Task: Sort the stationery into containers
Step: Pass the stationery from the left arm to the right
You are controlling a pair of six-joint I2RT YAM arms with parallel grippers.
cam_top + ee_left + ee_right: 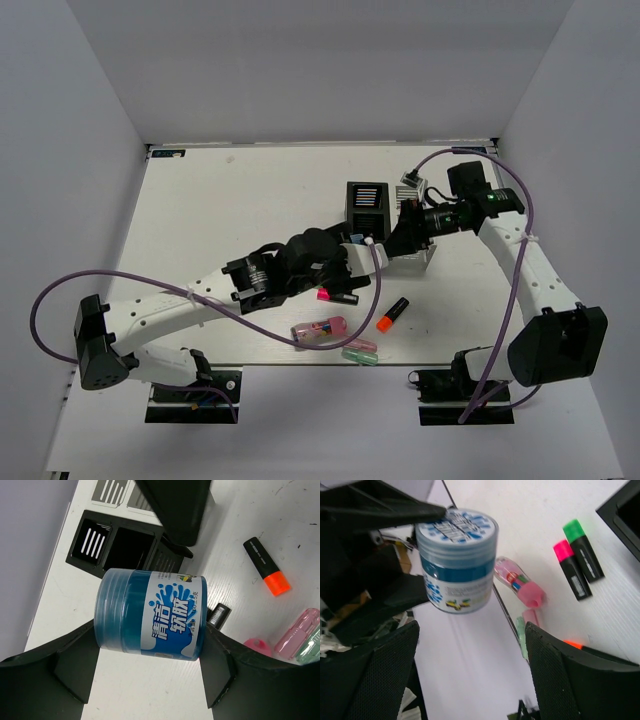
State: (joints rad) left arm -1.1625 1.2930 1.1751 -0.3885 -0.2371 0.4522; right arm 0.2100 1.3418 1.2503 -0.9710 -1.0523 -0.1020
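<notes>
My left gripper (352,264) (150,647) is shut on a blue jar with a white and blue label (150,615), which it holds above the table near the black bin (366,205) (115,545). My right gripper (398,238) (470,630) is open and faces the jar (457,560), which hangs just beyond its fingertips. The white bin (420,258) is mostly hidden under the right gripper. An orange-capped marker (393,314) (267,567), a pink-capped marker (335,295) (571,570), a green-capped marker (582,550), a pink translucent piece (320,329) (520,582) and pastel pink and green pieces (360,351) lie on the table.
The two grippers meet nose to nose over the middle of the white table (220,200). White walls close in the table on the left, back and right. Purple cables (60,290) loop beside each arm.
</notes>
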